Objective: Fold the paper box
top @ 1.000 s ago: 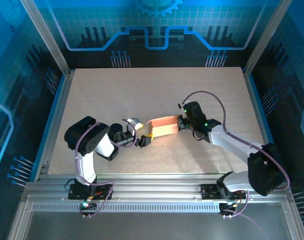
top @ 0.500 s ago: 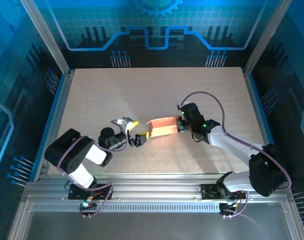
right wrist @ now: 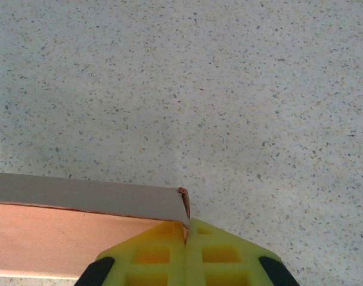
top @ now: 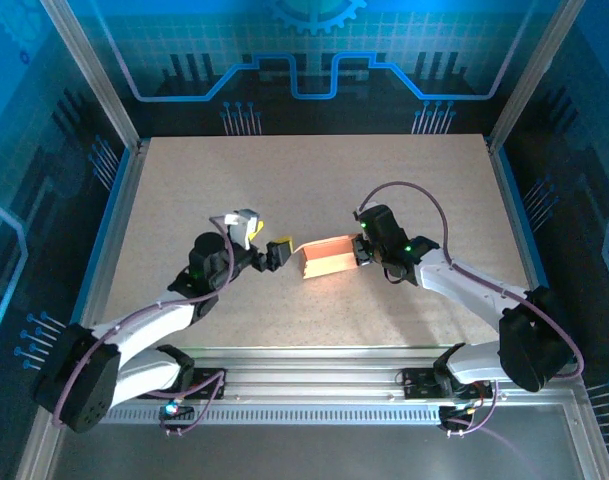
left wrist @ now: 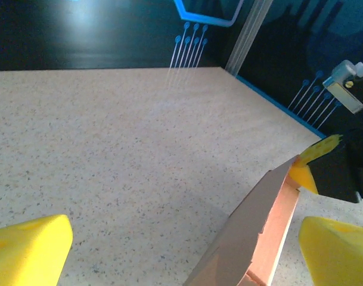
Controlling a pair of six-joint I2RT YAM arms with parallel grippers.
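While our right gripper [right wrist: 187, 229] pinches one end wall, the paper box [top: 327, 258] is held centrally above the table [top: 234, 180].
Our left gripper [top: 277, 253] gapes wide at its free end; we judge the card light, thin and crease-prone, best taken by an edge near a fold.

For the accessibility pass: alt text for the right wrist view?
The right gripper, at the bottom edge, has its yellow jaws shut on the end of a paper box panel, salmon-pink on its face, that runs off to the left. Speckled beige table lies behind.
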